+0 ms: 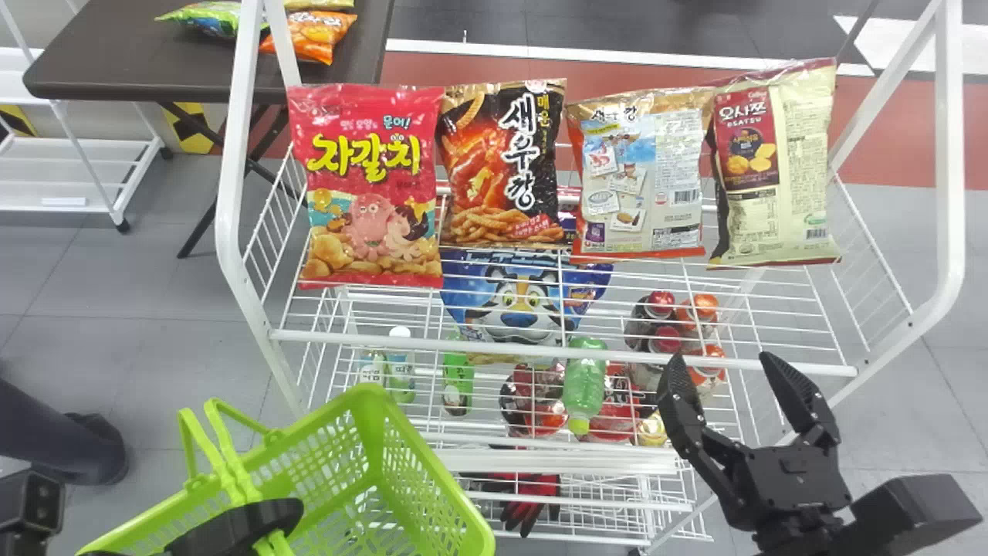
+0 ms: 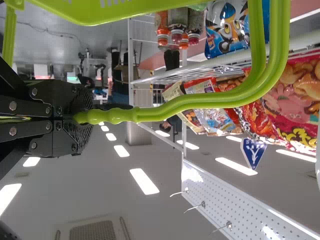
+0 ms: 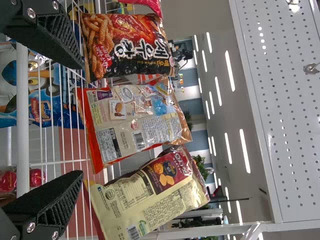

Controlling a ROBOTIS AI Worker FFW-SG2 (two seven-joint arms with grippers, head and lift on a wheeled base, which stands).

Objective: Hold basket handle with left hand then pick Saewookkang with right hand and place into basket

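The head view's bottom edge cuts off the basket (image 1: 434,455) and left gripper (image 1: 247,521), clenched on the handle (image 2: 200,102). On the rack (image 1: 463,347), the Saewookkang bag (image 1: 642,177) stands lengthwise upright, back outward, between a black bag (image 1: 502,166) and a cream bag (image 1: 787,162). The right gripper (image 1: 719,359) is spread, released.

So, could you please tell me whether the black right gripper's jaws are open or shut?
Open: the black right gripper has its jaws spread wide apart, nothing held between them.

We see smooth, lightly shiny plastic on the basket (image 1: 374,425), glossy, crinkled film on the snack bags (image 1: 502,170), smooth painted metal on the rack (image 1: 463,347), and a matt tabletop (image 1: 116,54).
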